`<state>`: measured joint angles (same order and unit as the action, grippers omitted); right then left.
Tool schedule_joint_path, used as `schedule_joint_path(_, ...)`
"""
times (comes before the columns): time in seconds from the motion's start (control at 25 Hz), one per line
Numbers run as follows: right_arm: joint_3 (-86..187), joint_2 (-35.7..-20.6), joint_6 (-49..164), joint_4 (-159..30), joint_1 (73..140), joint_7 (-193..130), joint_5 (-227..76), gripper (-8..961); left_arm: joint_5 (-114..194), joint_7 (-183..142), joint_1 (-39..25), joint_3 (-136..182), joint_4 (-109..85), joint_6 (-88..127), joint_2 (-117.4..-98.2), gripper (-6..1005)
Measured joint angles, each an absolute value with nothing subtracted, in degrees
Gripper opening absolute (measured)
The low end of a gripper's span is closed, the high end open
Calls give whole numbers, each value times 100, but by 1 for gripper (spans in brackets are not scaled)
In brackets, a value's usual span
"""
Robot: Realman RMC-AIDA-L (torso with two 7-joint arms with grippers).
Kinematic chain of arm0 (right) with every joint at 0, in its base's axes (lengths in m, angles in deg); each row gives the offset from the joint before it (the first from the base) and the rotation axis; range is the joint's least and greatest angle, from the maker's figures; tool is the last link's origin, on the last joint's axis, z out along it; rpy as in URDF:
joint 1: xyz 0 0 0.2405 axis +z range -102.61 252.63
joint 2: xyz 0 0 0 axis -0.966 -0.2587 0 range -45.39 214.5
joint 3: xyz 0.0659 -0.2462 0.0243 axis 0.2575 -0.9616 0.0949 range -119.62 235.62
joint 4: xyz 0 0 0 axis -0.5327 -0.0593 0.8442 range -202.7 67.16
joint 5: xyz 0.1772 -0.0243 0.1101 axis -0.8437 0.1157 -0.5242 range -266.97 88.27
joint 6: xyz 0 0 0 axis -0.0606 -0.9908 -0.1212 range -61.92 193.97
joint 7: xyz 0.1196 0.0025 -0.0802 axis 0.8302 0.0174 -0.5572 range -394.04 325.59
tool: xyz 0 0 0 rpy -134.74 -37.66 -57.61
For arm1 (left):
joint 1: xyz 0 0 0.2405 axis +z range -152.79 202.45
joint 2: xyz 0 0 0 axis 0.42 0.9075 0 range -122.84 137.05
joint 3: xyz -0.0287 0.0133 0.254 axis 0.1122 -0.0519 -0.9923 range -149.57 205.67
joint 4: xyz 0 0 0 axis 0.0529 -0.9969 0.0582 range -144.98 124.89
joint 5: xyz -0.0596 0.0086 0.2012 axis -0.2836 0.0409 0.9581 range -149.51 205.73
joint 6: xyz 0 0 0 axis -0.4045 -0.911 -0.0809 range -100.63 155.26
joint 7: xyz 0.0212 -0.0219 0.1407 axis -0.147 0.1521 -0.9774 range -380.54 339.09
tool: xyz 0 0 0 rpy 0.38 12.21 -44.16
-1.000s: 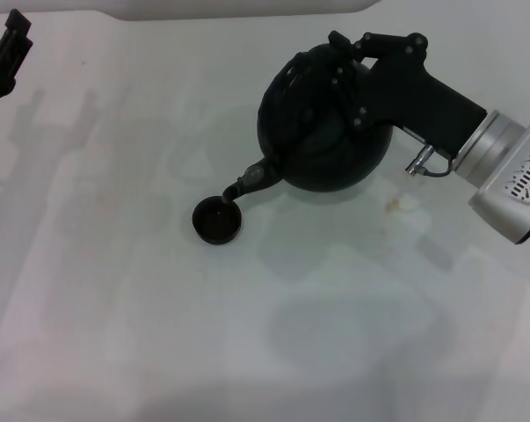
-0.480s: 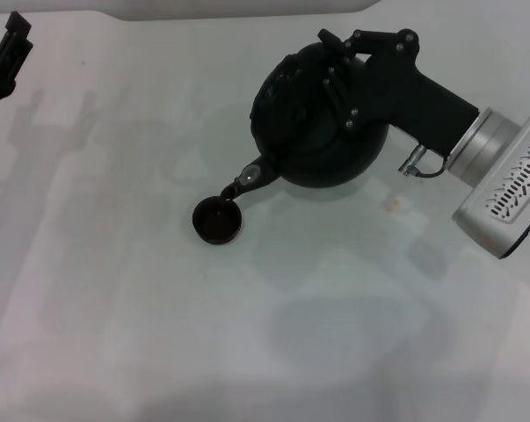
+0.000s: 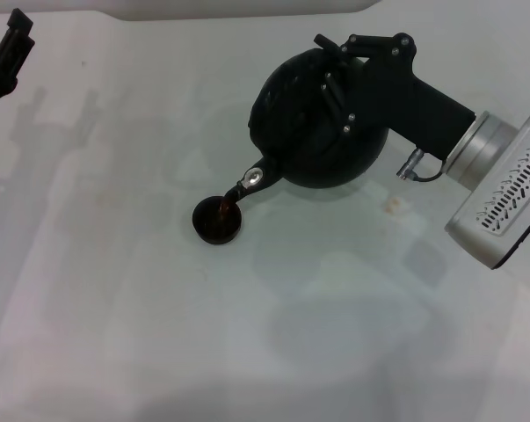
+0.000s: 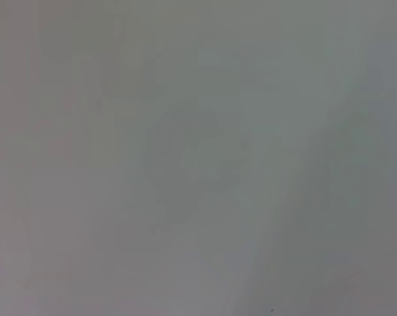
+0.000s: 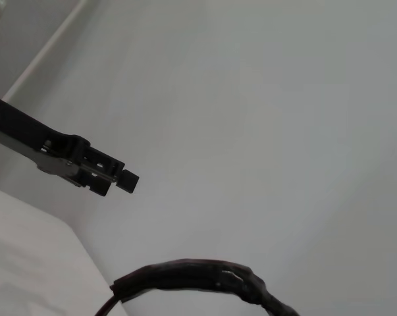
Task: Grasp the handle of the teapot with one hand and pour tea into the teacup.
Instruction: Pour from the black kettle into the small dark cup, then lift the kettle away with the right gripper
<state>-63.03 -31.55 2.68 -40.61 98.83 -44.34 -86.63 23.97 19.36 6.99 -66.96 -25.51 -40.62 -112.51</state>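
The round matte-black teapot (image 3: 308, 132) hangs tilted over the white table, held up by my right gripper (image 3: 332, 66), which is shut on the handle at its top. The handle is mostly hidden under the fingers in the head view; its ribbed black arc shows in the right wrist view (image 5: 198, 275). The spout (image 3: 250, 182), with its silvery spot, points down over the small black teacup (image 3: 217, 221). A thin brown stream runs from the spout into the cup. My left gripper (image 3: 8, 54) is parked at the far left back and also shows in the right wrist view (image 5: 86, 163).
The white table (image 3: 159, 334) spreads around the cup. A small brownish stain (image 3: 392, 204) lies right of the teapot. A white raised edge (image 3: 247, 7) runs along the back. The left wrist view shows only bare surface.
The right gripper has tipped the teapot further toward the cup and shifted slightly left. Brown tea now shows in the cup. The left arm has not moved.
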Motion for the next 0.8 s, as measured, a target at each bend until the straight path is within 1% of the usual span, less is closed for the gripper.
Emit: schedule_joint_path(0.8, -6262, -3155, 275, -4053, 9883, -4451, -8662, 121, 2398, 1935, 697, -6696, -2542, -4062, -11260, 861)
